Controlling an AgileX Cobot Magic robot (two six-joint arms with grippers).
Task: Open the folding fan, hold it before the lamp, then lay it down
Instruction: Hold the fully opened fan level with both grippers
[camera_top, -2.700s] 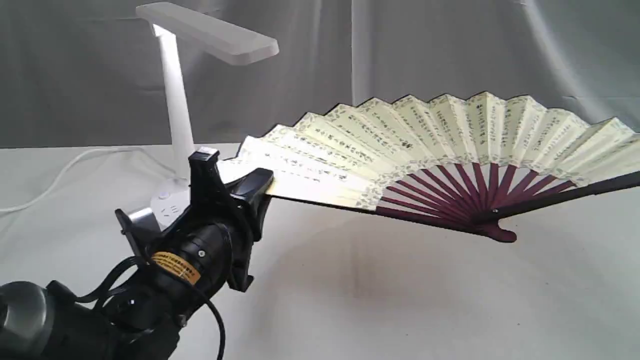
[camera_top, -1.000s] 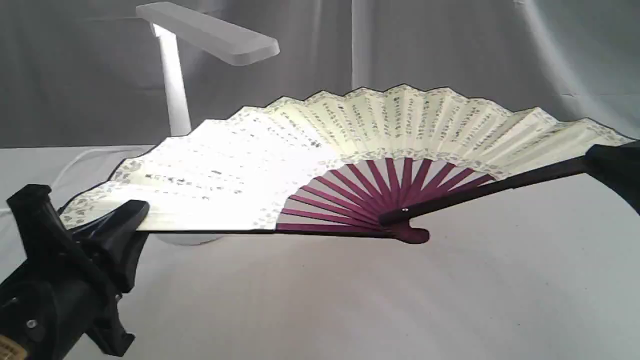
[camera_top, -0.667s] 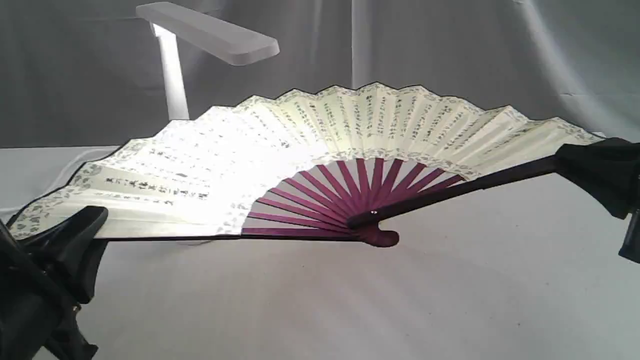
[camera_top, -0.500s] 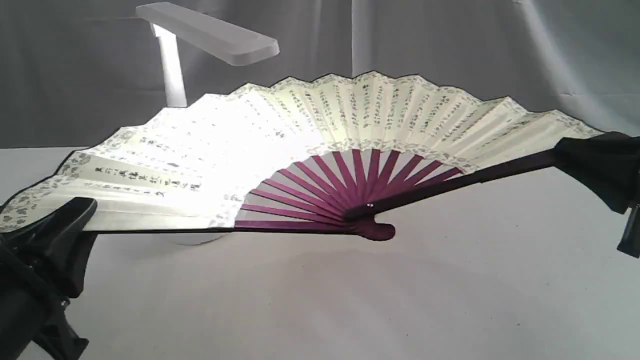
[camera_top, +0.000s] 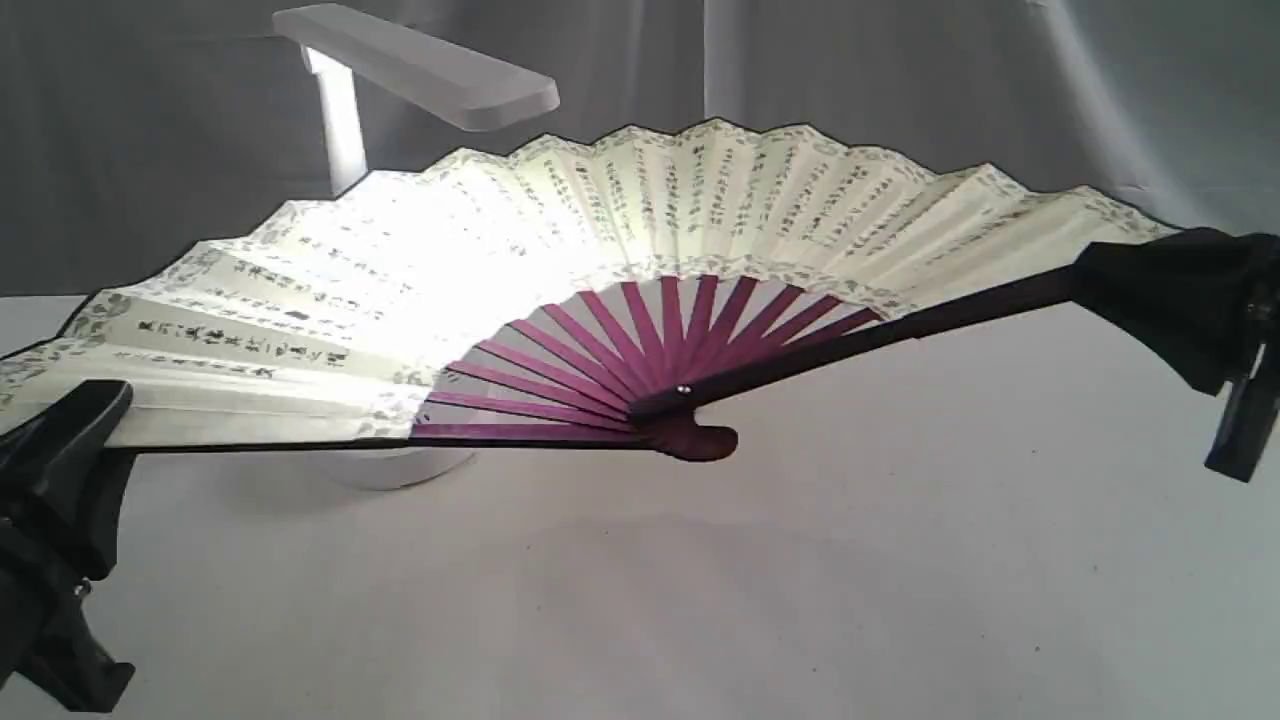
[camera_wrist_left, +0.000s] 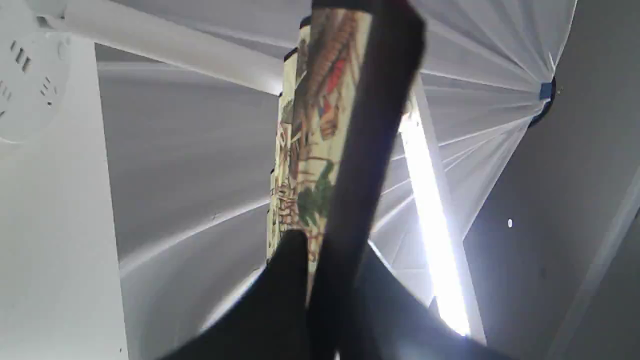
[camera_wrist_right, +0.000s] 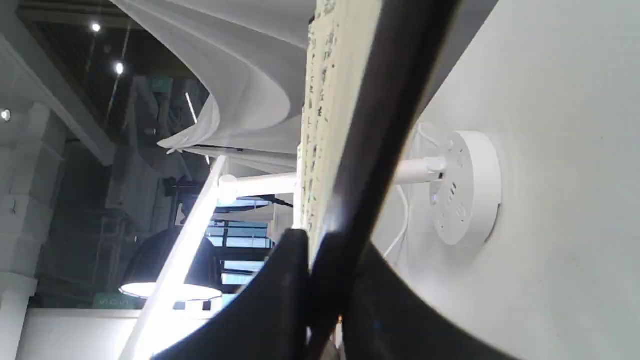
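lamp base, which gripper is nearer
Left. The left gripper holds the folding fan at the end near the lamp base; the right gripper holds the far end.

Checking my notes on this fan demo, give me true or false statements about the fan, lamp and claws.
The folding fan is spread open. True.
The left claw is open, clear of the fan. False: it is shut on the fan's end.
The fan lies flat on the table. False: both claws hold it above the table.
The lamp shows its head above the fan's top edge. True.
The right claw grips the fan's opposite end. True.
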